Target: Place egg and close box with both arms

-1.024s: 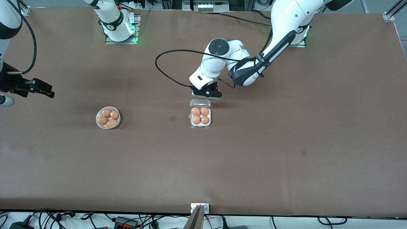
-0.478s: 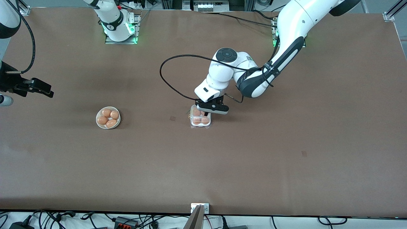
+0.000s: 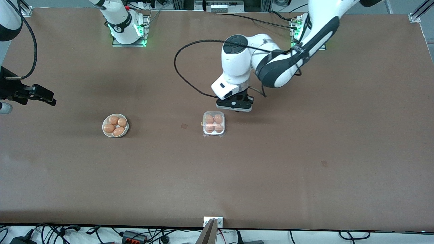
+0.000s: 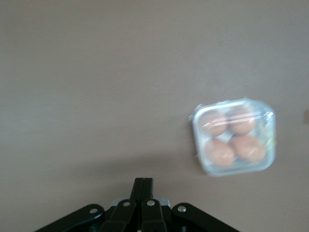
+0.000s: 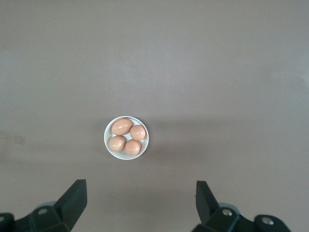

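Observation:
The box sits mid-table with its clear lid down over several orange-brown eggs in the white tray. It also shows in the left wrist view, lid shut. My left gripper is shut and empty, raised over bare table just beside the box, toward the left arm's base; its closed fingers show in the left wrist view. My right gripper waits open and empty, high over the right arm's end of the table. In the right wrist view it is well above the bowl.
A round white bowl with several more eggs stands toward the right arm's end of the table, level with the box; its rim shows in the right wrist view. A black cable loops from the left arm above the table.
The box lid stood open, the left gripper came down over it, and now the lid is shut and that gripper has lifted away toward its base. The right arm has barely moved.

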